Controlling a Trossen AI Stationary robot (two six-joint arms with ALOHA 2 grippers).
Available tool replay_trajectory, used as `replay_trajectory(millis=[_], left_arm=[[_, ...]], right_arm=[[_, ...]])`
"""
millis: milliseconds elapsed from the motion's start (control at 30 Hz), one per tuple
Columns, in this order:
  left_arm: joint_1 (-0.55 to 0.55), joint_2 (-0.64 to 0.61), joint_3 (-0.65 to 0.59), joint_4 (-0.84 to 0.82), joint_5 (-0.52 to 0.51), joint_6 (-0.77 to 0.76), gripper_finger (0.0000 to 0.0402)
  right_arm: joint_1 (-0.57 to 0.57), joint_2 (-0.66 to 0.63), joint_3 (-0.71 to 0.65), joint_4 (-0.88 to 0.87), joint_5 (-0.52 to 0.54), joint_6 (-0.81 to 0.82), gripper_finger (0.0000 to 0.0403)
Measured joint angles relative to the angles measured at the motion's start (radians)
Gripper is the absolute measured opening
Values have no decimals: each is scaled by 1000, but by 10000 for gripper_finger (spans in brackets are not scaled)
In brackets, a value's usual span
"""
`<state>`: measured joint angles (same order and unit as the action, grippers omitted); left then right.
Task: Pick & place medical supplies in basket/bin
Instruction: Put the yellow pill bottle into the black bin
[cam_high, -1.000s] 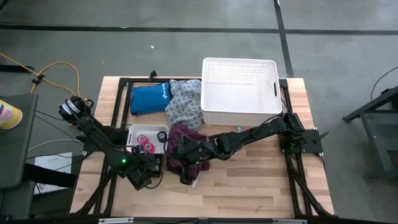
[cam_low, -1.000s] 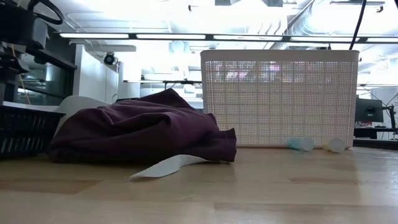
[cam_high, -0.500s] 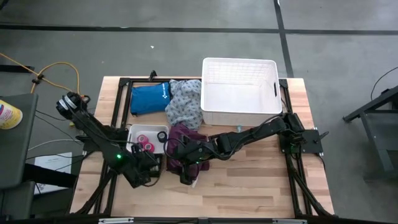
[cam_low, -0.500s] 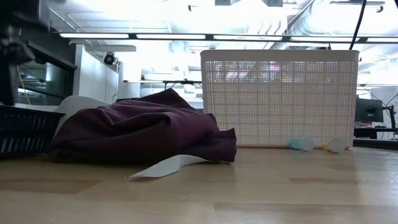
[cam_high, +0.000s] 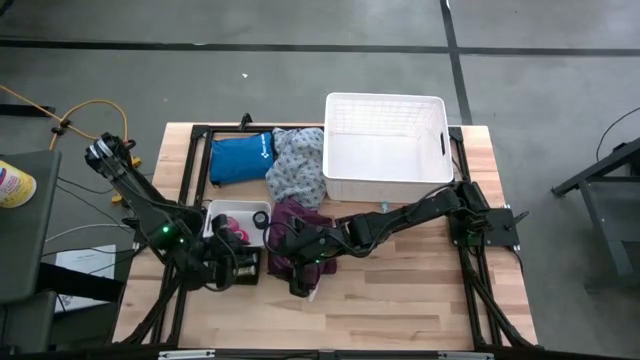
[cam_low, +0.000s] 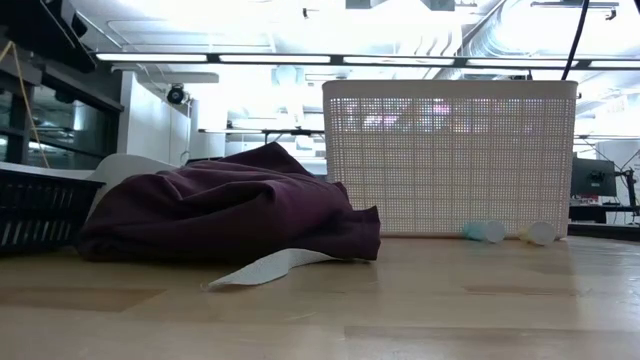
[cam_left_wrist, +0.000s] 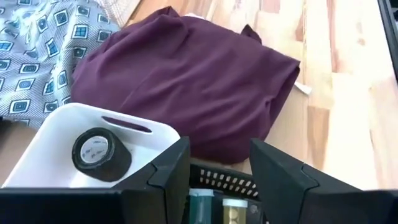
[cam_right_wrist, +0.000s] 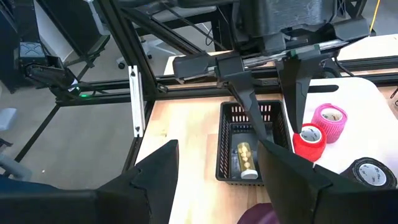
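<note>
My left gripper hangs open and empty just above the small black mesh crate, which holds tiny vials. Beside the crate stands the white tray with a pink roll, a red roll and a black roll. My right gripper is open above the maroon garment, which lies heaped on the table. The grey-patterned garment lies against the large white basket. Two vials lie on their sides at the basket's foot.
A blue pouch lies at the far left of the table. A white label sticks out from under the maroon garment's near side. Bare wood stretches along the table's near edge and right side.
My left gripper has risen above the black crate and tipped up from pointing steeply down to a shallower slant; it has moved up into the low view's top left corner. My right arm has kept still.
</note>
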<state>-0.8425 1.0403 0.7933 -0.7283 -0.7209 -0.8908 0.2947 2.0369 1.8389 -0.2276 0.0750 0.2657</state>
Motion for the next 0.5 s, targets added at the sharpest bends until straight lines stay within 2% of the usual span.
replay_trajectory(millis=[267, 500], left_arm=[[0, 1, 0, 21, -22, 11, 159], [1, 2, 0, 153, -80, 184, 159]], right_arm=[[0, 0, 0, 0, 0, 0, 206], [0, 0, 0, 0, 0, 0, 206]])
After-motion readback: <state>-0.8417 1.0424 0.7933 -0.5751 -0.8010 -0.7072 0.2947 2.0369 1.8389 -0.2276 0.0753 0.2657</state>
